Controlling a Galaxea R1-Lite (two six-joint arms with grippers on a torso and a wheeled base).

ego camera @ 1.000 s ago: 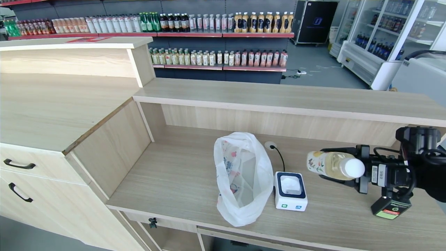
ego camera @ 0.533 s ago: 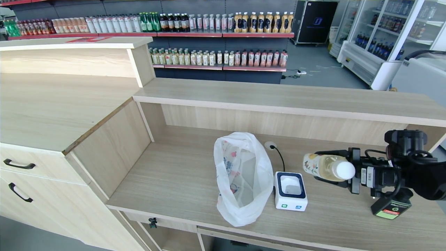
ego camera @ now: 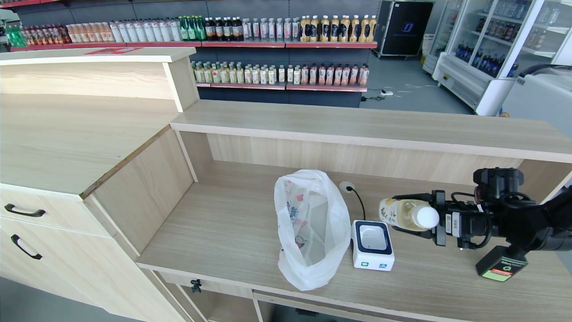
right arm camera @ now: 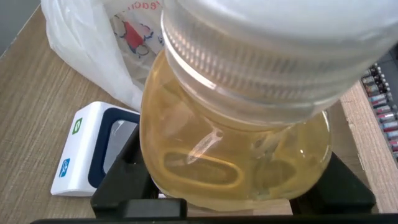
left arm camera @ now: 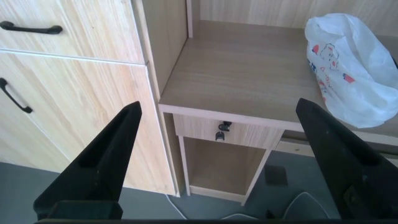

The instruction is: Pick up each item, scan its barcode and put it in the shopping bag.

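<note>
A bottle point(ego camera: 405, 214) of pale yellow drink with a white cap lies sideways in the air, my right gripper point(ego camera: 409, 213) shut on it, just right of and above the white barcode scanner point(ego camera: 372, 244). In the right wrist view the bottle point(right arm camera: 242, 137) looms close, with the scanner point(right arm camera: 93, 155) and the bag point(right arm camera: 99, 50) below it. The white shopping bag point(ego camera: 311, 228) stands open on the counter, left of the scanner. My left gripper point(left arm camera: 217, 155) is open, hanging off the counter's front edge near the drawers, with the bag point(left arm camera: 351, 62) farther off.
A black device with a red and green label point(ego camera: 499, 264) stands on the counter at the right. The scanner's cable point(ego camera: 357, 199) runs to a grommet behind it. A raised ledge point(ego camera: 366, 127) borders the back; a taller cabinet point(ego camera: 67, 134) stands at the left.
My right gripper has carried the bottle leftward and slightly down, from the counter's right side to beside the scanner. The bag and scanner have stayed put.
</note>
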